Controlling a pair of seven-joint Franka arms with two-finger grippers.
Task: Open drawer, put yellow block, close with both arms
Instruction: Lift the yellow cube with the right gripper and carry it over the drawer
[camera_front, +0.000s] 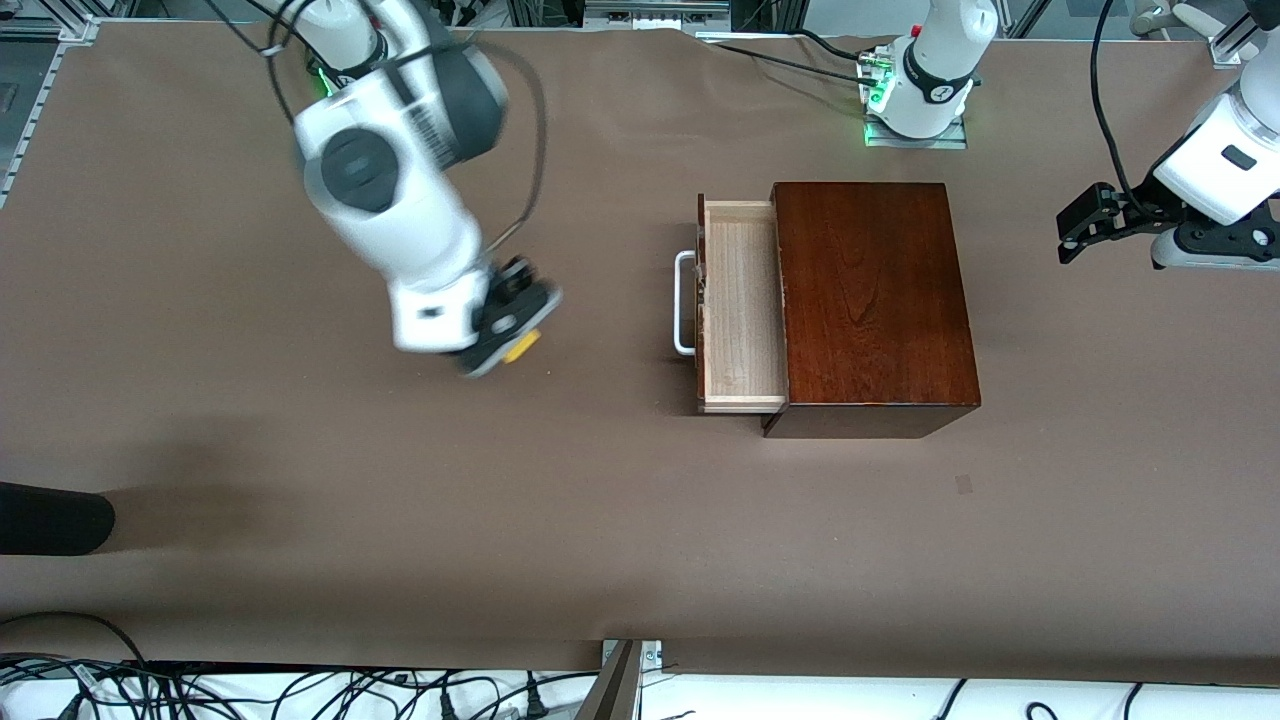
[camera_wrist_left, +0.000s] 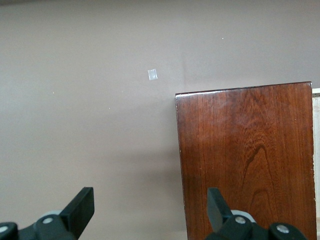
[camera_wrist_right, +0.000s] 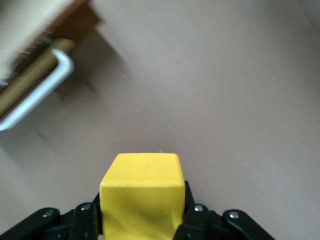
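Brown table, open drawer alongside wooden box.

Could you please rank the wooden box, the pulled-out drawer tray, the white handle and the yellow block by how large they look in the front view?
1. wooden box
2. drawer tray
3. white handle
4. yellow block, partly hidden in the shut right gripper, so its full size is unsure

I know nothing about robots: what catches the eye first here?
The bright yellow block stands out, clamped in the right arm's end effector above the bare brown table, toward the right arm's end from the drawer. Next is the glossy reddish-brown wooden box with its pale drawer pulled open and empty. The left end effector waits open off the box's other end.
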